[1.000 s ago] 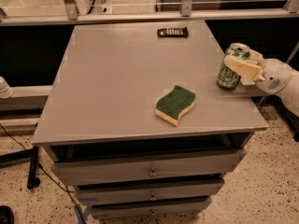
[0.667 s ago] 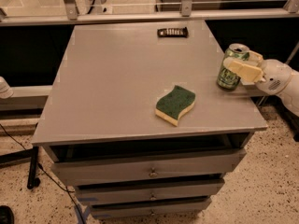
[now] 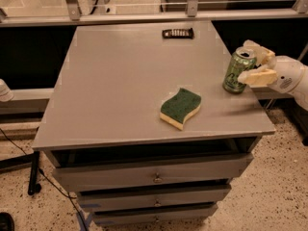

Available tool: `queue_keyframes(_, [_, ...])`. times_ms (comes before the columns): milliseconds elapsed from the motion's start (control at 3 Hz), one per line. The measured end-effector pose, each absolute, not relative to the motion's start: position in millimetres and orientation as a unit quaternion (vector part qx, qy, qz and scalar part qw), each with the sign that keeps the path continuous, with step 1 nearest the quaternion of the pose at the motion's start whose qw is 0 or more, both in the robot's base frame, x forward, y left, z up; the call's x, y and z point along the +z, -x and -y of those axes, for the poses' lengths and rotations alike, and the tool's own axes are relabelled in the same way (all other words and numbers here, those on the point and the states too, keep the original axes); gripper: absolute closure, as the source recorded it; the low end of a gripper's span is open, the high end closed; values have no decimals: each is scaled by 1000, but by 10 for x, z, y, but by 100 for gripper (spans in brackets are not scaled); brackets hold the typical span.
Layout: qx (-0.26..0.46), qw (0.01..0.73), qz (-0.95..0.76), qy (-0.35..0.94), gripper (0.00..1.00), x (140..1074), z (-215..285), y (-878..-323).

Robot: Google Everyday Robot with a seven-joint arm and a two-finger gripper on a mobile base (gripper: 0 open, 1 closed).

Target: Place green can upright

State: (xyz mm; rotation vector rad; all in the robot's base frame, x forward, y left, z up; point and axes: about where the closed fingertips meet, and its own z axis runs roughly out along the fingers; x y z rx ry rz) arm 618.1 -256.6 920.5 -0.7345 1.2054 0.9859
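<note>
The green can stands upright on the grey table, close to its right edge. It has a green-and-white label and a silver top. My gripper reaches in from the right at the can's height. One pale finger is in front of the can and the other is behind it. The jaws are wide open around the can's right side, and the can rests on the table.
A green-topped yellow sponge lies near the table's front, left of the can. A small black object lies at the far edge. Drawers sit below the tabletop. A glass-and-metal railing runs behind.
The two fingers have spread wide apart around the can. The can has stayed upright in the same spot.
</note>
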Motion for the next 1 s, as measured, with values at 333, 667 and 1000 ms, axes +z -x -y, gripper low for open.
queue_keyframes(333, [391,642,-555,356,0,9540,2768,-6015])
queue_keyframes(667, [331,630,-577,400,0,10093,2933,-5831])
queue_keyframes(1000, [321,637,-575,401,0,10208,3006,-5806])
